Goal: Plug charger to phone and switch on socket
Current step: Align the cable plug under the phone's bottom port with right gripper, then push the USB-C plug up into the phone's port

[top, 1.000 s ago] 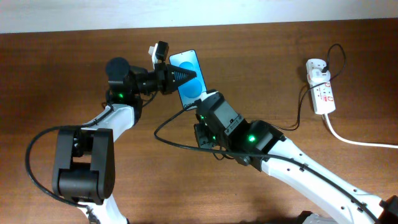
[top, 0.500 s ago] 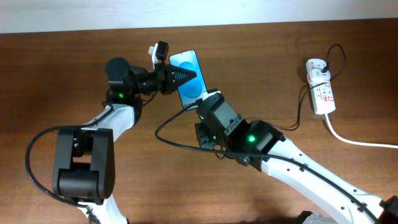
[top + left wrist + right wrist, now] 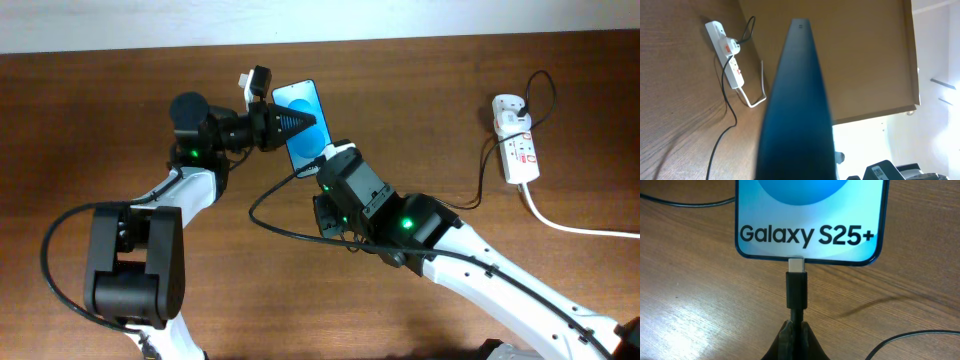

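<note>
The phone (image 3: 810, 215) reads "Galaxy S25+" in black across its pale lower screen. It sits raised near the bench's (image 3: 100, 120) far edge, left of centre. The left gripper (image 3: 308, 122) clamps its side. The right gripper (image 3: 796, 330) is pinched on the charger (image 3: 796, 290) cable just behind the plug, whose silver tip meets the phone's bottom edge. The socket (image 3: 518, 148) lies by the far right corner. Bare wood lies between phone and socket.

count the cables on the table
2. The black charger runs from the socket to the phone, its plug end in the right gripper. The white cord leaves the socket toward the right edge. Others may be hidden.
</note>
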### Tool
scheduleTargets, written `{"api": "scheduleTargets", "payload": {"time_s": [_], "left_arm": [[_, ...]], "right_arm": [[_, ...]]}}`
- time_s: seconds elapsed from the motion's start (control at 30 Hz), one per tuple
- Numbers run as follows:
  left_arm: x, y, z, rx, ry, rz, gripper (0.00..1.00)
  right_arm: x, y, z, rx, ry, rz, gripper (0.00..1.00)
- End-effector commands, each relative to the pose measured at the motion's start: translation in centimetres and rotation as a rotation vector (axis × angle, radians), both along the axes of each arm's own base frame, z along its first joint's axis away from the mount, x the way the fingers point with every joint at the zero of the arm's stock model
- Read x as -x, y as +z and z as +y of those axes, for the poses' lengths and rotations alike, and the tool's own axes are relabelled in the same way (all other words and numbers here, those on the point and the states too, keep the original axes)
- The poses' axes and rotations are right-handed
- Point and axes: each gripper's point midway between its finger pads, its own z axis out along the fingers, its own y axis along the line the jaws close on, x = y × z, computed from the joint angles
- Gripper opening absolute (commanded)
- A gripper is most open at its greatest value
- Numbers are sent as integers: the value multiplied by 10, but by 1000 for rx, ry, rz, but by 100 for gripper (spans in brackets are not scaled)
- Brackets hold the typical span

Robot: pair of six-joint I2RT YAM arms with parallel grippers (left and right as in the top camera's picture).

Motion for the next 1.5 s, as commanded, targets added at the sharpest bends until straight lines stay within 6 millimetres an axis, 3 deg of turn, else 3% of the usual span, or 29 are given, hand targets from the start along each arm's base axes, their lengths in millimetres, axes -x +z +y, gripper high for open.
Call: {"api": "scheduleTargets", "payload": {"time_s": [0.0, 1.1, 1.33, 1.4, 1.47], "left_arm": [[-1, 9, 0, 7, 3, -5, 0], [-2, 5, 0, 6, 1, 67, 0], [3, 4, 0, 2, -24, 67, 0], [6, 4, -1, -1, -41, 57, 0], [7, 4, -1, -2, -51, 54, 0]], "right_arm": [[0, 18, -1, -13, 3, -38, 4], [-3, 19, 2, -21, 0, -46, 4], [-9, 23, 2, -28, -14, -73, 4], [-20, 28, -5, -1, -63, -132, 5], [-30, 40, 0, -33, -75, -192, 5]]}}
